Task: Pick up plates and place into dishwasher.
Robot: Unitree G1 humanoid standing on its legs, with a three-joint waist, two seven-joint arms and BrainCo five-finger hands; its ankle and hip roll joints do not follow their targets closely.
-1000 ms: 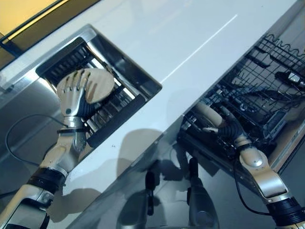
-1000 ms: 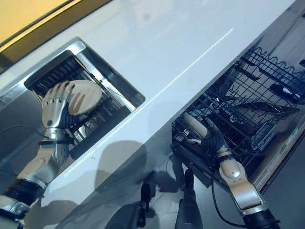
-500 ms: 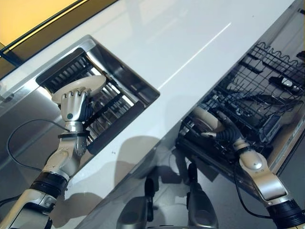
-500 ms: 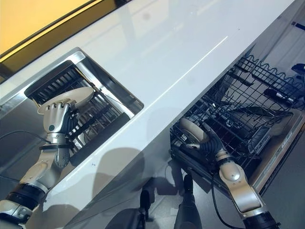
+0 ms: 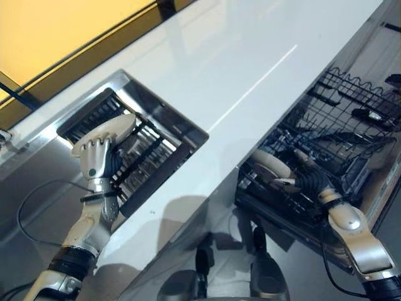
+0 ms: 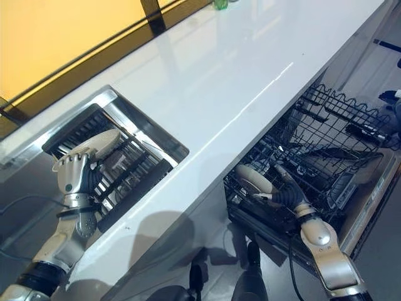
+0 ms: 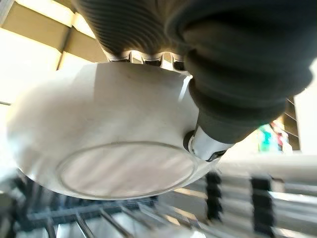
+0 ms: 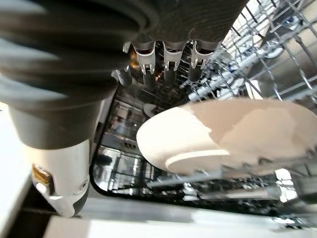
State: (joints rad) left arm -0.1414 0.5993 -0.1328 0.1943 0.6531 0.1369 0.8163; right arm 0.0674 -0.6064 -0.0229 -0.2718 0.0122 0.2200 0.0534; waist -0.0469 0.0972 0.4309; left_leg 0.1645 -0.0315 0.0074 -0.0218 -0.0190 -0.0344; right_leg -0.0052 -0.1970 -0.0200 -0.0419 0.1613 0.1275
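Holding one plate [image 5: 108, 130] above the sink rack [image 5: 135, 153] at the left of the frame, the left hand [image 5: 94, 160] has its fingers [image 5: 95, 148] curled over the rim, the plate tilted steeply between them and the thumb; the left wrist view shows its underside, with the fingers hooked over the far edge. A second plate [image 6: 253, 180] sits at the lower right, at the front corner of the dishwasher basket [image 6: 341, 141], just beside the right hand [image 6: 285, 188]. In the right wrist view that hand's fingers [image 8: 165, 54] hang straight and loose above the plate [image 8: 223, 134], not clasping it, so it looks released among the wire tines.

The step in hand appears to be lifting one plate from the sink, the other already in the basket. Next, the left hand's plate likely has to cross the white counter [image 5: 238, 69] toward the basket, and be lowered on edge to slot between tines. The right hand would need to draw back first to make room.
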